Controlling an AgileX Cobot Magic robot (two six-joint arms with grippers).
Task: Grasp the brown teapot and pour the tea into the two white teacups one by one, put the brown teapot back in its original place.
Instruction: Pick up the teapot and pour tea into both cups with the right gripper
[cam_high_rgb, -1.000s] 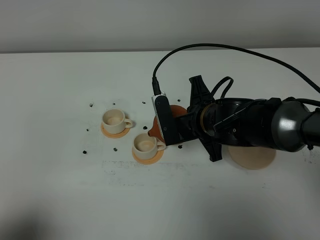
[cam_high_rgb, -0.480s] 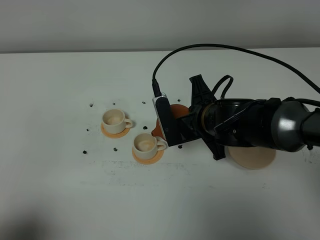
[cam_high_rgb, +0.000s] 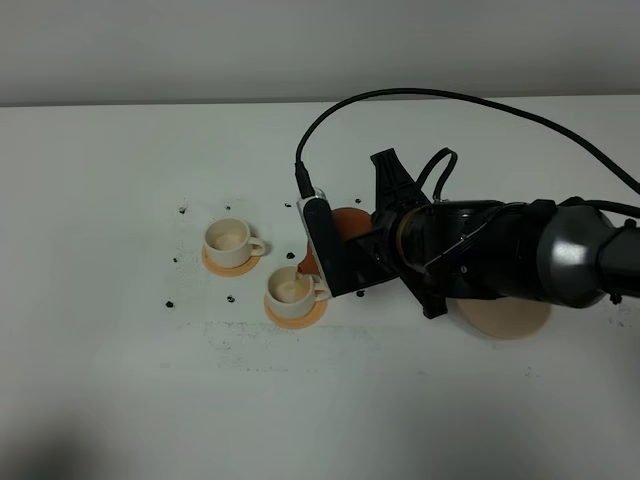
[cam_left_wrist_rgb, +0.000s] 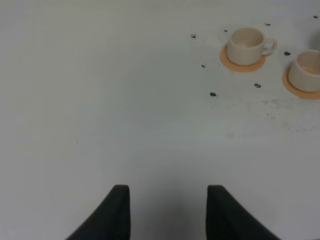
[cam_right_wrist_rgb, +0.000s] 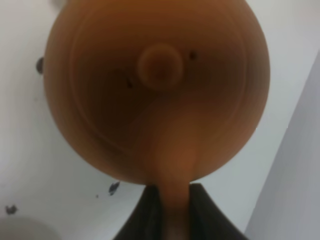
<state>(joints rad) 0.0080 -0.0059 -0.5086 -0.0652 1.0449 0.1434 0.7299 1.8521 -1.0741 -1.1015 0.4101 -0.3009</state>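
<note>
The brown teapot (cam_right_wrist_rgb: 160, 90) fills the right wrist view, knobbed lid facing the camera. My right gripper (cam_right_wrist_rgb: 172, 217) is shut on its loop handle. From the high camera only part of the teapot (cam_high_rgb: 347, 222) shows behind the black wrist; it is tilted, with its spout right over the nearer white teacup (cam_high_rgb: 290, 289). The other white teacup (cam_high_rgb: 228, 238) stands further left. Each cup sits on an orange coaster. The pale beige disc (cam_high_rgb: 505, 322) lies bare, half under my right arm. My left gripper (cam_left_wrist_rgb: 167, 212) hovers open over bare table, away from both cups (cam_left_wrist_rgb: 247, 42) (cam_left_wrist_rgb: 307, 70).
Small black specks (cam_high_rgb: 182, 210) dot the white table (cam_high_rgb: 120, 380) around the cups. A black cable (cam_high_rgb: 420, 95) arcs over the right arm toward the back right. A grey wall runs along the table's far edge.
My right arm has shifted slightly left with the teapot. The spout has come closer over the nearer cup. The left gripper has not moved.
</note>
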